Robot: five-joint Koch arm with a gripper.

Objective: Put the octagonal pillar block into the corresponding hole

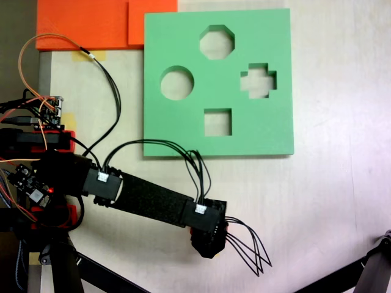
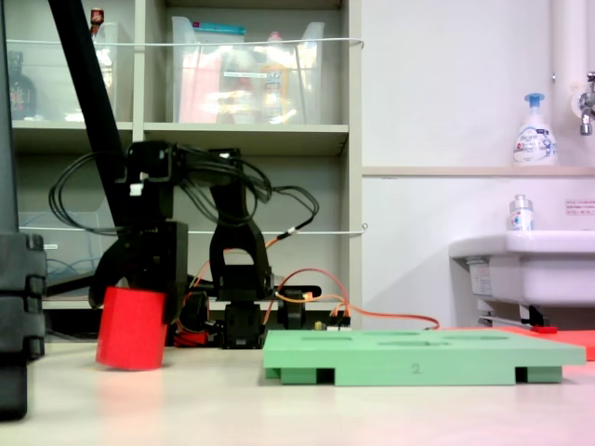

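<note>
Hand [image 2: 130, 299] clamped around small bright red foam octagonal pillar block [image 2: 131, 329], base at or just above worktop [image 2: 297, 409]. Well apart from large green foam board [image 1: 218, 85]; eight-sided hole [image 1: 217, 42] unfilled. Transfer and insertion outstanding.

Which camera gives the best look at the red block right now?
The low side-on fixed view: the red block stands out in front of the gripper, near the table, left of the green board. From above, the arm covers it; just a red sliver peeks out beside the gripper.
</note>
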